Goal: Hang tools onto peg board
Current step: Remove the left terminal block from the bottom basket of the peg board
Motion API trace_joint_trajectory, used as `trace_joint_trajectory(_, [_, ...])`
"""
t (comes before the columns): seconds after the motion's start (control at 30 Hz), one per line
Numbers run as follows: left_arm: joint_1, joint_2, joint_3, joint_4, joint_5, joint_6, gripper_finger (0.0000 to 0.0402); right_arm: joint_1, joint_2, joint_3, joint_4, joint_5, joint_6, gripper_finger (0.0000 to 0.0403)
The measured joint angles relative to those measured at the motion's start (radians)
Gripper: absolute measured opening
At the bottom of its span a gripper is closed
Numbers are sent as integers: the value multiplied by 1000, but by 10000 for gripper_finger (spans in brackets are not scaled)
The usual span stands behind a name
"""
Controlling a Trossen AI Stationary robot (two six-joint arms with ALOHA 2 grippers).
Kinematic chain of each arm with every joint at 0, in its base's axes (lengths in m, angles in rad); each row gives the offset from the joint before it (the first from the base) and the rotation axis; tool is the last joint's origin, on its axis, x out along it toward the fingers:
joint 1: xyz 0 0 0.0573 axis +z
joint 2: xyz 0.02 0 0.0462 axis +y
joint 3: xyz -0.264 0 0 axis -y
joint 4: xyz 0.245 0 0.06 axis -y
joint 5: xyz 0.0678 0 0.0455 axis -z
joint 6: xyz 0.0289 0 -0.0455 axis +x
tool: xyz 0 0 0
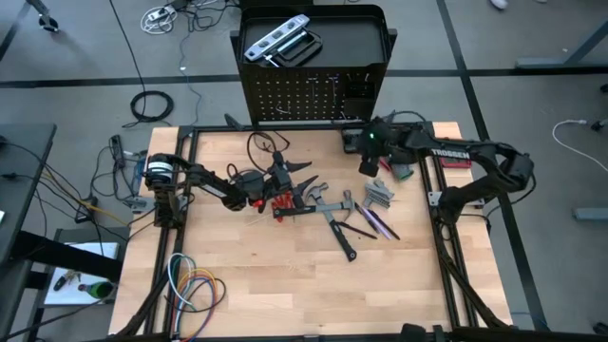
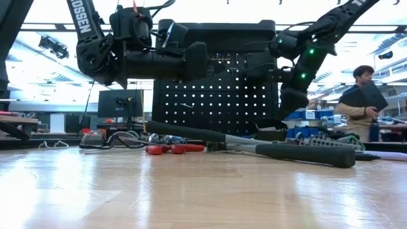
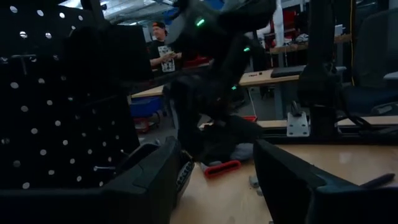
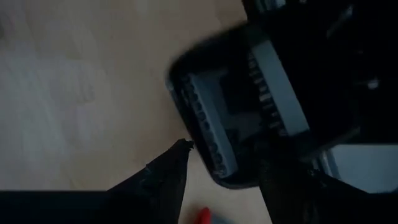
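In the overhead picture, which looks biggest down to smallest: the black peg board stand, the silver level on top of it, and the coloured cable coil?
1. Peg board stand, by far.
2. Silver level and coloured cable coil: they look alike in extent, and the level sits higher, nearer the camera, so I won't rank them.

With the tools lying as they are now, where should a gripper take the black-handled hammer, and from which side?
Probably the black grip end of the hammer, taken from straight above with the fingers across the handle. It lies flat on the table, and that end sticks out over bare wood, while its head sits among the red-handled pliers and other tools.
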State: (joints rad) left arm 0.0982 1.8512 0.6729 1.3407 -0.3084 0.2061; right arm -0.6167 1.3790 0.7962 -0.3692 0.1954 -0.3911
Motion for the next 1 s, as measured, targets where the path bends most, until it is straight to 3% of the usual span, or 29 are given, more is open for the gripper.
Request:
trace_joint_trajectory(0.37, [0, 0, 15, -39, 0, 6, 206, -26, 103, 74, -63, 66, -115, 154])
trace_joint_trajectory(0.8, [1, 0, 15, -37, 0, 30, 206, -20, 109, 76, -88, 46, -182, 151])
trace_joint_trajectory(1.0, [1, 0, 15, -36, 0, 29, 206, -19, 109, 76, -96, 85, -240, 151])
